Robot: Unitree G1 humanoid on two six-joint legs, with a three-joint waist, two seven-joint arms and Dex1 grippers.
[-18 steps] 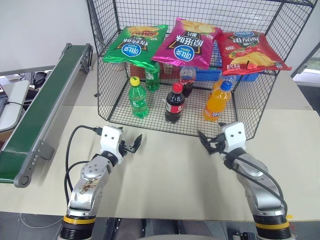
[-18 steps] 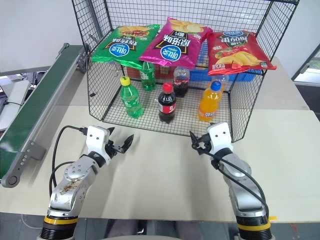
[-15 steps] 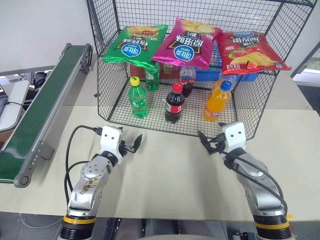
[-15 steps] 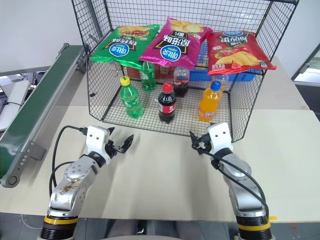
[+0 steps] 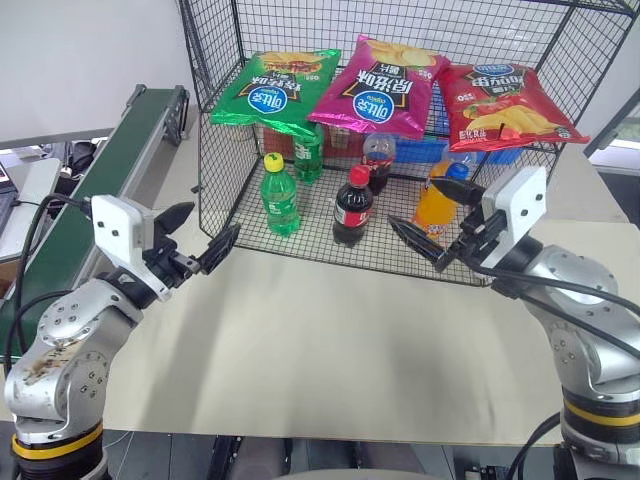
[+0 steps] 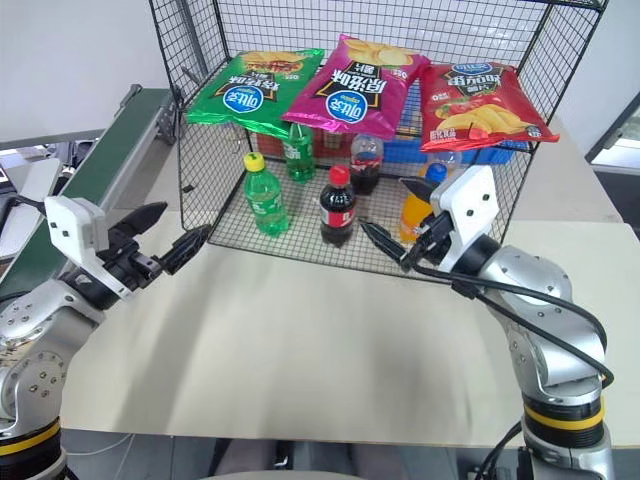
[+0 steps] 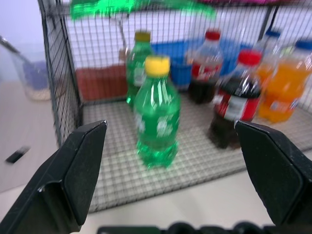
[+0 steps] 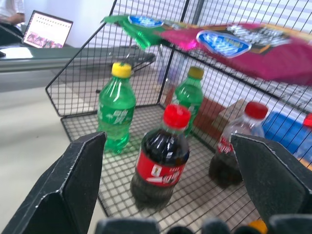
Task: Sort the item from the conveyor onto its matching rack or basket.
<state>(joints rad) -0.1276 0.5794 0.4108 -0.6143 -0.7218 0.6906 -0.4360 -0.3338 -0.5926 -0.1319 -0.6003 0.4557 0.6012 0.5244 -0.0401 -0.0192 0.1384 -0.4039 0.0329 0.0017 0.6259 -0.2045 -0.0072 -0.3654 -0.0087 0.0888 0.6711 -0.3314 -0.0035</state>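
Left claw [image 5: 196, 236] spread over beige table [image 5: 330, 340], cage [image 5: 215, 160] behind

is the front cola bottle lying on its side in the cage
No, the front cola bottle stands upright on the mesh floor of the black wire cage, red cap on top, between a green soda bottle and an orange soda bottle.

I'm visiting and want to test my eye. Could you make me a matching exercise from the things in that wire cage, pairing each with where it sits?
Things:
1. cola bottle
2. green soda bottle
3. orange soda bottle
4. pink chip bag

Places:
A. upper shelf, middle of three bags
B. cage floor, front row, left
C. cage floor, front row, middle
D. cage floor, front row, right, behind the right gripper

Pairs: 1-C, 2-B, 3-D, 4-A
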